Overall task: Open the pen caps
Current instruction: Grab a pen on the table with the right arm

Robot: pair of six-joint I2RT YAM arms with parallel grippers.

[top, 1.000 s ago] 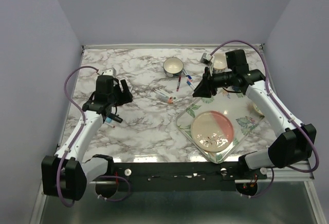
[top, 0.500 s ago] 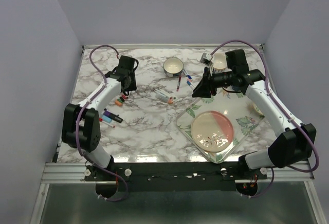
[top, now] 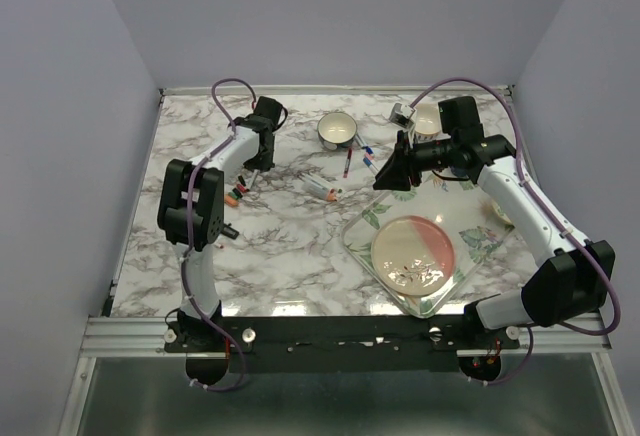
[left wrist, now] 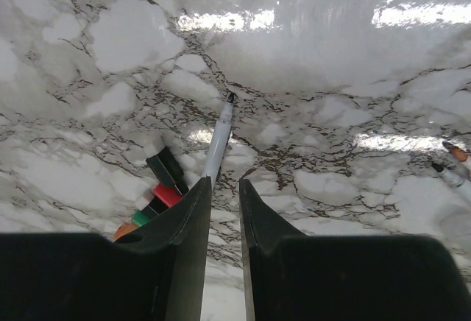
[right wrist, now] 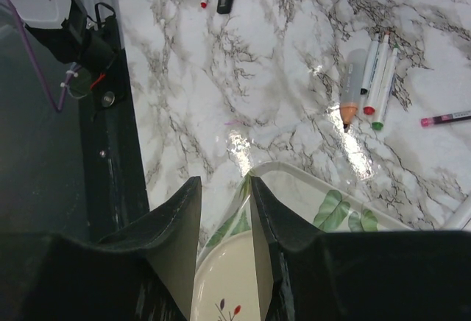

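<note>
1. Marble table (top: pixel 290 246): carries leaf-print tray (top: pixel 350 236) with pink plate (top: pixel 413 253), near right.
2. Right gripper (right wrist: pixel 224 181): hangs partly open above tray rim, grips nothing.
3. Left gripper (left wrist: pixel 224 182): parted by only a slit, grips nothing, sits just short of white pen barrel (left wrist: pixel 218 140).
4. Pen caps (left wrist: pixel 168 194): red, black, green, orange, bunched beside left finger; more on pens mid-table.

- Worktop (top: pixel 280 246): white marble, veined dark grey.
- Pen caps (left wrist: pixel 168 194): red, green, black, perhaps orange, half hidden.
- Pen barrel (left wrist: pixel 218 140): white, black tip.
- Plate (top: pixel 413 252): cream and salmon-pink halves.
- Tray (top: pixel 486 239): pale, green leaf print.
- Cables (top: pixel 462 80): purple.
- Walls (top: pixel 330 16): plain lilac.
</note>
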